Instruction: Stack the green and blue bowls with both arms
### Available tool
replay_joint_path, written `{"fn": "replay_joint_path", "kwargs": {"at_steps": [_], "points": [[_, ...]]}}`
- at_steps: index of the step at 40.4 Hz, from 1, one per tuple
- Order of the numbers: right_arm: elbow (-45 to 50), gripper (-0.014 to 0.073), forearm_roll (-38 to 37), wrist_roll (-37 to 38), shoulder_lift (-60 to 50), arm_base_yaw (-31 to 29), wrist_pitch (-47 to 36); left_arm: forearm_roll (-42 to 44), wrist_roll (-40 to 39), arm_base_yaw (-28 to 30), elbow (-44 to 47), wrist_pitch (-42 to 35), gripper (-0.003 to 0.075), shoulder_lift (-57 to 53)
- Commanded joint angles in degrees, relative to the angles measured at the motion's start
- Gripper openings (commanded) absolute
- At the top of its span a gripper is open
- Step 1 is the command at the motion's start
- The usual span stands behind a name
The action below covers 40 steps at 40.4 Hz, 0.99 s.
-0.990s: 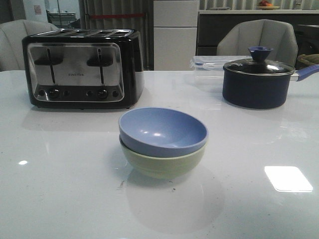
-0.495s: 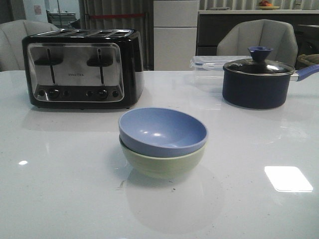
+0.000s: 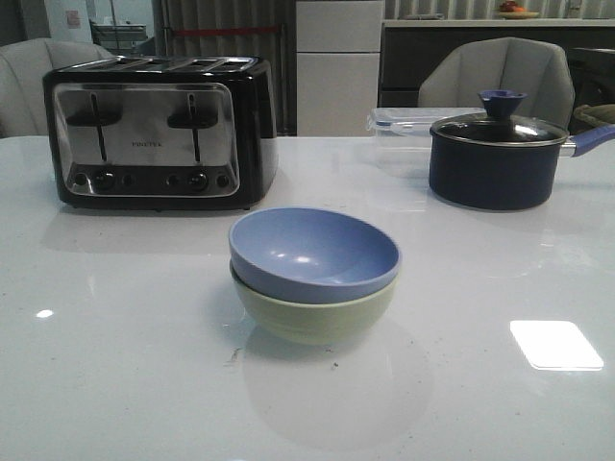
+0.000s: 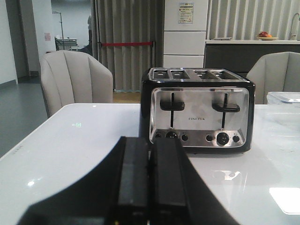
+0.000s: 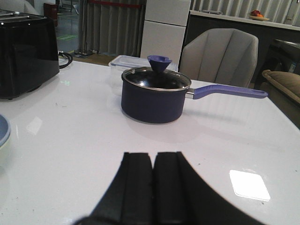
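The periwinkle blue bowl point(image 3: 314, 253) sits nested inside the pale green bowl point(image 3: 317, 315) at the middle of the white table in the front view. No arm shows in the front view. In the left wrist view my left gripper point(image 4: 150, 140) is shut and empty, above the table in front of the toaster. In the right wrist view my right gripper point(image 5: 153, 154) is shut and empty, above bare table. The blue bowl's rim point(image 5: 3, 129) and the green bowl point(image 5: 3, 152) show at that view's edge, well apart from the gripper.
A black and chrome toaster point(image 3: 159, 130) stands at the back left, also in the left wrist view point(image 4: 199, 110). A dark navy lidded pot point(image 3: 495, 154) with a blue handle stands at the back right, before a clear plastic box point(image 3: 404, 120). Chairs stand behind the table.
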Motion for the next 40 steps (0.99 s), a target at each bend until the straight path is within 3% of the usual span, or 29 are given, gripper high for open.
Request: {"fn": "replay_joint_path", "kwargs": {"at_steps": [1,10,40], "points": [[-0.19,0.0055,-0.41,-0.45,-0.74,-0.42,-6.26,0.08,-0.69,0.10,0.19,-5.40,0.0093,-1.09],[-0.19,0.0055,-3.34,8.65,-0.74,-2.13,-12.28,0.08,-0.69,0.10,0.19,-5.40,0.0093,-1.09],[-0.19,0.0055,-3.34,8.77,-0.79,-2.44,-9.43,0.08,-0.69,0.10,0.19,-5.40,0.0093,-1.09]]}}
